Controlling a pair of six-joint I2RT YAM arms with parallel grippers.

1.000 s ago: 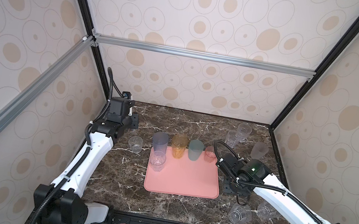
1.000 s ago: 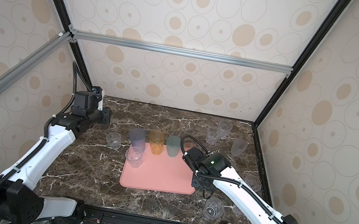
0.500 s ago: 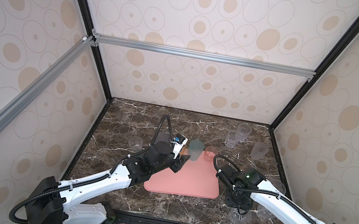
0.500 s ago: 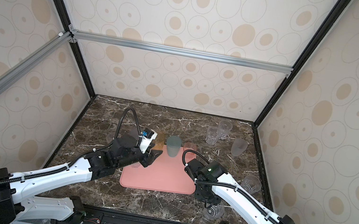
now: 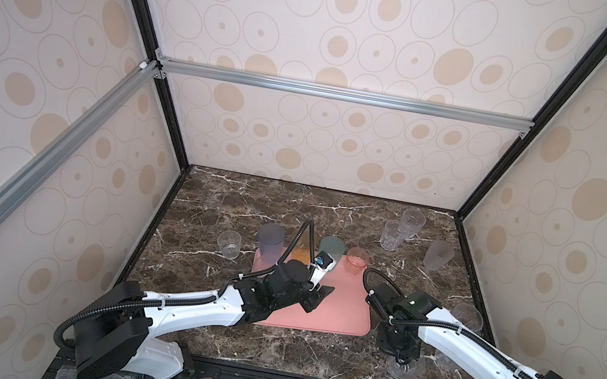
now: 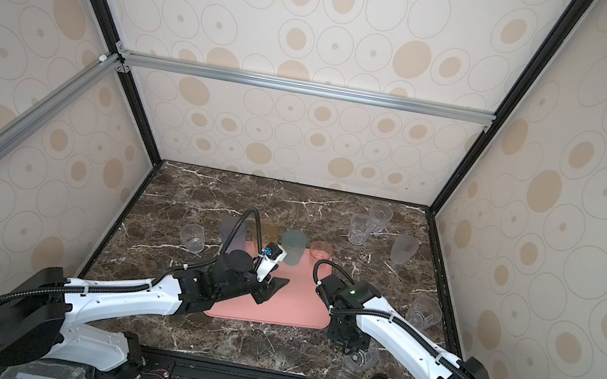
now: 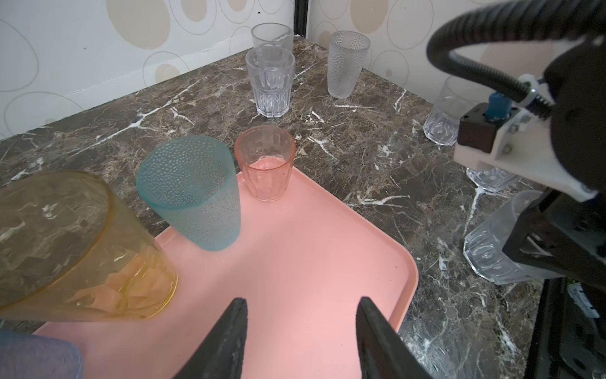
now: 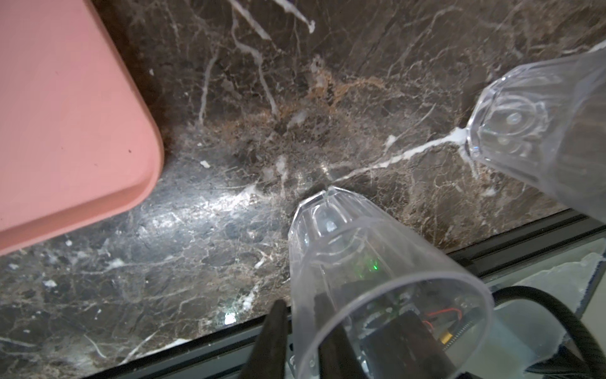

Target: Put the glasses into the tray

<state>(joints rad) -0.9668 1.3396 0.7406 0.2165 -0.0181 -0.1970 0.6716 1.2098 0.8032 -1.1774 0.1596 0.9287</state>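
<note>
Right gripper [image 8: 300, 315] is closing on the wall of an upright clear glass [image 8: 377, 256], mouth up; left gripper [image 7: 302, 300] spread.

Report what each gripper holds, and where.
Nothing in the left gripper. The right gripper holds nothing yet; it is closing on the clear glass's rim, one finger inside.

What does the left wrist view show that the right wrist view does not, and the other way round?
Only the left wrist view: the amber glass, teal glass and pink glass standing on the tray, and the open left hand above it. Only the right wrist view: the rim of a clear glass between the right hand's closing fingers. Both: the tray, the marble table and that clear glass.
</note>
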